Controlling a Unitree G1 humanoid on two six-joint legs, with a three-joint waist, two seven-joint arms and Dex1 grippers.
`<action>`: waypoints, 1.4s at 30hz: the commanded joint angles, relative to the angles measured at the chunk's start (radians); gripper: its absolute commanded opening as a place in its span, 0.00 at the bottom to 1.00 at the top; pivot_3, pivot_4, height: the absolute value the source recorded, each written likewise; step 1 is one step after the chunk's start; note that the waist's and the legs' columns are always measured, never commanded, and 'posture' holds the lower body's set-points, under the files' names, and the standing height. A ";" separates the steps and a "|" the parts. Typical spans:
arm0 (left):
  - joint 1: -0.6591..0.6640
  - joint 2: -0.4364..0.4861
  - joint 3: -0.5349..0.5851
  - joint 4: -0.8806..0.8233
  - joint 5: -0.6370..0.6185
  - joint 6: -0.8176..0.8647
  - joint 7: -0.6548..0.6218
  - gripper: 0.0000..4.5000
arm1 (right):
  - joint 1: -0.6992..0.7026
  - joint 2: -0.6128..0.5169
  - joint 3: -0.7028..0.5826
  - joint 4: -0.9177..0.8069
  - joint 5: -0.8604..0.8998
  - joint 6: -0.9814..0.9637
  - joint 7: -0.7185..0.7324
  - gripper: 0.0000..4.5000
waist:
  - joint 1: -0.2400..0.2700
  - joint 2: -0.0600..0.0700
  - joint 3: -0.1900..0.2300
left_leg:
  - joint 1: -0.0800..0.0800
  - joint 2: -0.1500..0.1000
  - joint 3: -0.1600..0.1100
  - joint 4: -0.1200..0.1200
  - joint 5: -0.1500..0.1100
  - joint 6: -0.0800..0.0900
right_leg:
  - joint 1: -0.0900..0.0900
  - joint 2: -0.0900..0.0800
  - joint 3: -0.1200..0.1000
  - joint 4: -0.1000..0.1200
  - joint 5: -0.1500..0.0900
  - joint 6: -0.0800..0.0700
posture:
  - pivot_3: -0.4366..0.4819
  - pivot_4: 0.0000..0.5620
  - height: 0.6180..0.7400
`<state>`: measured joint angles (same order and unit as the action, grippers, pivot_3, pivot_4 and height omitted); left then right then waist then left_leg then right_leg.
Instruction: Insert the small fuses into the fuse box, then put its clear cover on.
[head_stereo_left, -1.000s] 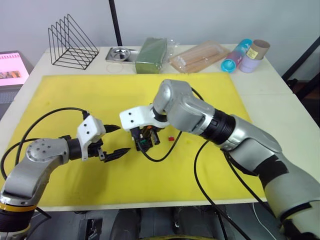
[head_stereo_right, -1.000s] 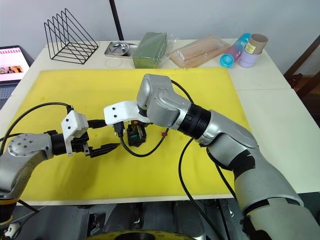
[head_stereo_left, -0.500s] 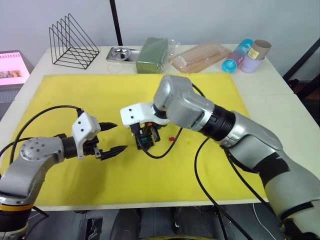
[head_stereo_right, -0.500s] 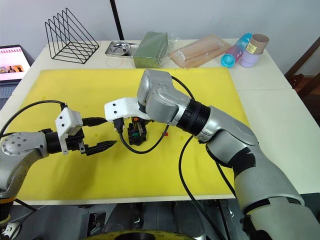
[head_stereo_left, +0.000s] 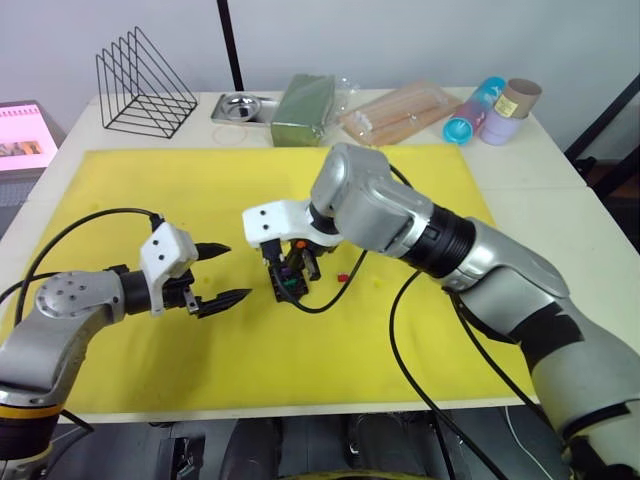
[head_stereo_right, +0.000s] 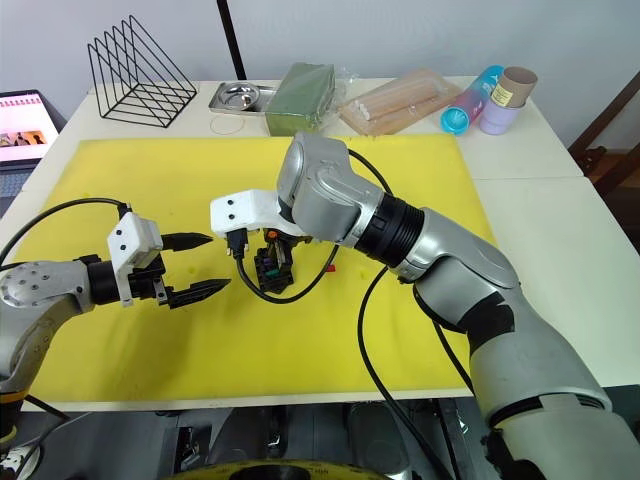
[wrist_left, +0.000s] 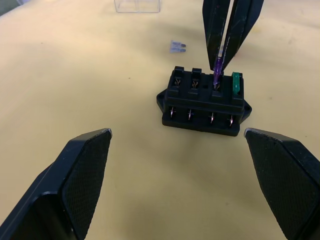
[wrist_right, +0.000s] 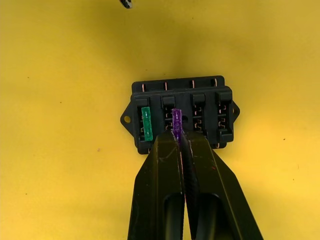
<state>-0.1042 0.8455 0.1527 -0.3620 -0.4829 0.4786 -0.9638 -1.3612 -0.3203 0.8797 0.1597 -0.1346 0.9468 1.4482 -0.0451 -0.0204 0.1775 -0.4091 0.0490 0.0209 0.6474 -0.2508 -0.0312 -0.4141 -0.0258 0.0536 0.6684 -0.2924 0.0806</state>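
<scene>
The right gripper (wrist_right: 177, 137) pinches the purple fuse (wrist_left: 218, 74) over the fuse box (wrist_left: 204, 100) in the middle of the yellow mat (head_stereo_left: 400, 200), beside the seated green fuse (wrist_right: 145, 123). The step in hand is seating it; next it needs a straight push down. The left gripper (head_stereo_left: 220, 272) waits spread open nearby.

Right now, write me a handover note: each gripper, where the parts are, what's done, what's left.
Right gripper: shut on the purple fuse, holding it at the second slot of the fuse box, right beside the green one; whether it is fully in, I cannot tell.
Left gripper: open, holding nothing, off to the left of the box.
Done: green fuse sits in the end slot.
Loose on the yellow mat: greyish fuse, red fuse, clear cover.
Left: finish the purple fuse, insert the grey and red ones, fit the cover.
</scene>
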 joint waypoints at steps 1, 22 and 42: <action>-0.012 0.014 0.025 -0.010 -0.005 -0.011 -0.007 1.00 | -0.034 -0.003 -0.023 -0.030 0.006 -0.010 0.000 0.00 | 0.000 0.000 0.000 | 0.000 0.000 0.000 0.000 0.000 0.000 | 0.000 0.000 0.000 0.000 0.000 0.000 | 0.48 0.27 1.00; -0.010 0.006 0.004 -0.020 -0.001 -0.015 -0.007 1.00 | 0.006 -0.001 0.035 -0.034 -0.009 -0.045 -0.009 0.00 | 0.000 0.000 0.000 | 0.000 0.000 0.000 0.000 0.000 0.000 | 0.000 0.000 0.000 0.000 0.000 0.000 | 0.48 0.27 1.00; -0.046 -0.011 -0.063 0.005 0.029 -0.033 -0.039 1.00 | 0.051 0.023 0.100 0.030 -0.073 -0.085 -0.037 0.00 | 0.000 0.000 0.000 | 0.001 0.000 0.000 0.000 0.000 0.000 | 0.001 0.000 0.000 0.000 0.000 0.000 | 0.48 0.27 1.00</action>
<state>-0.1350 0.8341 0.0895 -0.3456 -0.4584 0.4652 -1.0000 -1.3412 -0.3086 0.9391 0.1641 -0.1811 0.8626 1.4318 -0.0455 -0.0206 0.1773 -0.4079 0.0490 0.0206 0.6476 -0.2508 -0.0312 -0.4127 -0.0254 0.0535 0.6687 -0.2924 0.0807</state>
